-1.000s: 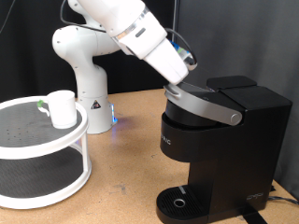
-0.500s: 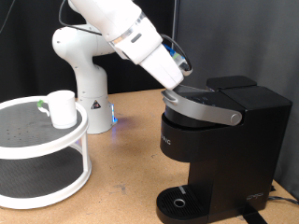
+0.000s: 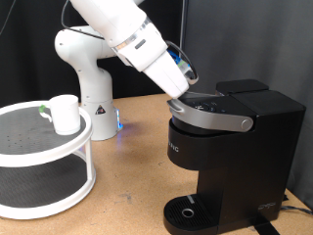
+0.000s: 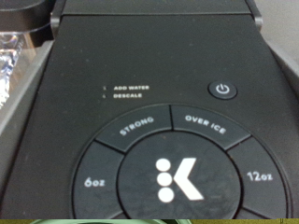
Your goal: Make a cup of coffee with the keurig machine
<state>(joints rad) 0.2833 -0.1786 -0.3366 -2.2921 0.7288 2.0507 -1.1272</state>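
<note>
matte black keurig machine (image 3: 230,147); gripper (image 3: 179,98) on arched lid.

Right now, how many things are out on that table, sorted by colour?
White: 3, the cup, the two-tier round stand it sits on, and the robot arm.
Black: 1, the keurig machine; the arm's end rests at its lid, jaws hidden.
Green: 0, just a small bit on the cup's handle.
Total: 4.

Gripper (image 3: 179,97) fingertips hidden (behind lid handle (image 3: 217,118)).
</note>
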